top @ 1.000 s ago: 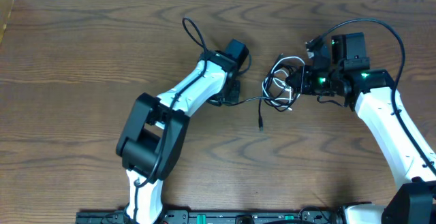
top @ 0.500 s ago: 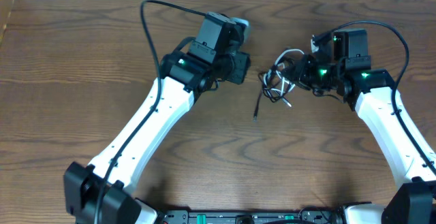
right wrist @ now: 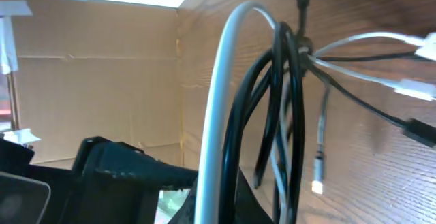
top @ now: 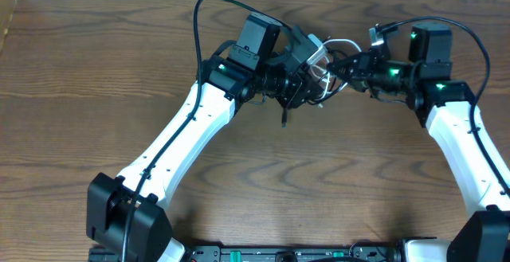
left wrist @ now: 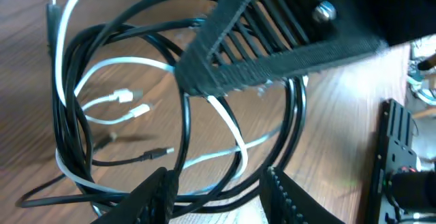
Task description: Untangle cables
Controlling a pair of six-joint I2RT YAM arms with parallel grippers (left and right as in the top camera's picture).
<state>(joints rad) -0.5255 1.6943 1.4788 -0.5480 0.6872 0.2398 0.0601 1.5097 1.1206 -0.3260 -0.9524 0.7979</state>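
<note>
Currently, right gripper (top: pixel 351 61) jaws clenched on cables (right wrist: pixel 289 115); tangled loops gather at one point at these jaws and spread out toward left gripper (left wrist: pixel 221 195). Left jaws released, fingers standing apart. Loops of black cable (left wrist: pixel 298 115) and white cable (left wrist: pixel 240 146) cross gap between left jaws; neither finger seen pressing them. White plug ends lie beyond left jaws, over bench (top: pixel 80 95). Black plug end (top: pixel 283 119) dangles beside left jaws.

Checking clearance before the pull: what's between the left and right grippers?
The tangled cables, black and white loops bunched together, fill the gap between left gripper and right gripper; clearest in the overhead view.
</note>
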